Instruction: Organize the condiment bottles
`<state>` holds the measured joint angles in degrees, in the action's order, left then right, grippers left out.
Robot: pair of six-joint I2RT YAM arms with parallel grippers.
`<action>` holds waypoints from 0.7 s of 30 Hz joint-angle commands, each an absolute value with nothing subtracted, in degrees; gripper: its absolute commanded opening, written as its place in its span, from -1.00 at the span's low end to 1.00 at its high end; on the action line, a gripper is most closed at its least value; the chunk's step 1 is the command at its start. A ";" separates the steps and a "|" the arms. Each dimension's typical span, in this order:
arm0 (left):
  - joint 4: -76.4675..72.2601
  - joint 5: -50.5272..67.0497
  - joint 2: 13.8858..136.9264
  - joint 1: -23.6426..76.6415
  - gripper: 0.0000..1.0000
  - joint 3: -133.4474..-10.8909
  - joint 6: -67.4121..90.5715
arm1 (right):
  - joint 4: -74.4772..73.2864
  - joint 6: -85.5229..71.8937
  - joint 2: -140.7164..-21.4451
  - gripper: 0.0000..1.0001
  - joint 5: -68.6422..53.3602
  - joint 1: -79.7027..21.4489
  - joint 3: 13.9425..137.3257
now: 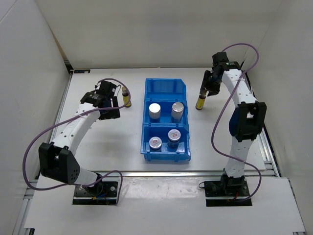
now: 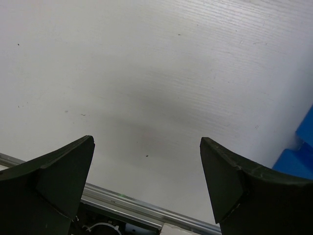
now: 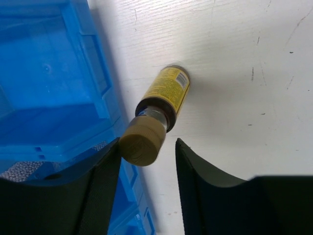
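Note:
A slim yellow bottle with a tan cap (image 1: 201, 101) stands on the table right of the blue bin (image 1: 166, 90). My right gripper (image 1: 207, 92) is open, straddling the bottle's cap (image 3: 142, 140). Its left finger (image 3: 100, 171) touches the cap and the right finger stands apart. A second yellow bottle (image 1: 127, 99) stands left of the bin, beside my left gripper (image 1: 115, 104), which is open and empty (image 2: 146, 147) over bare table. Two silver-lidded jars (image 1: 155, 111) (image 1: 177, 111) sit in the bin's middle compartment. Two shakers (image 1: 156, 143) (image 1: 174, 136) sit in the front one.
The bin's back compartment (image 1: 166, 87) holds nothing, and its wall shows in the right wrist view (image 3: 49, 73). White walls close in the table on three sides. A metal rail (image 1: 195, 172) runs along the near edge, and it also shows in the left wrist view (image 2: 127, 205).

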<state>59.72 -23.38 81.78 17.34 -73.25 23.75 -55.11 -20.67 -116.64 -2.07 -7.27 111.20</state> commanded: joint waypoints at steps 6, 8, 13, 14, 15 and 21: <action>57.39 -23.29 78.57 17.23 1.00 -72.25 23.29 | -54.76 -19.07 -117.86 -0.25 -2.11 -7.29 113.12; 57.39 -23.29 78.57 17.23 1.00 -72.25 23.29 | -54.76 -19.07 -117.86 -0.34 -2.11 -7.29 112.50; 57.39 -23.29 78.57 17.23 1.00 -72.25 23.29 | -54.76 -19.07 -116.55 -0.61 -2.11 -7.29 112.50; 57.39 -23.29 78.57 17.23 1.00 -72.25 23.29 | -54.76 -19.07 -116.02 -0.66 -2.11 -7.29 112.50; 57.39 -23.29 78.57 17.23 1.00 -72.25 23.29 | -54.23 -19.07 -114.97 -0.73 -2.11 -7.29 112.50; 57.39 -22.76 78.57 17.23 1.00 -72.25 23.29 | -54.23 -18.55 -111.80 -0.92 -1.85 -8.69 118.99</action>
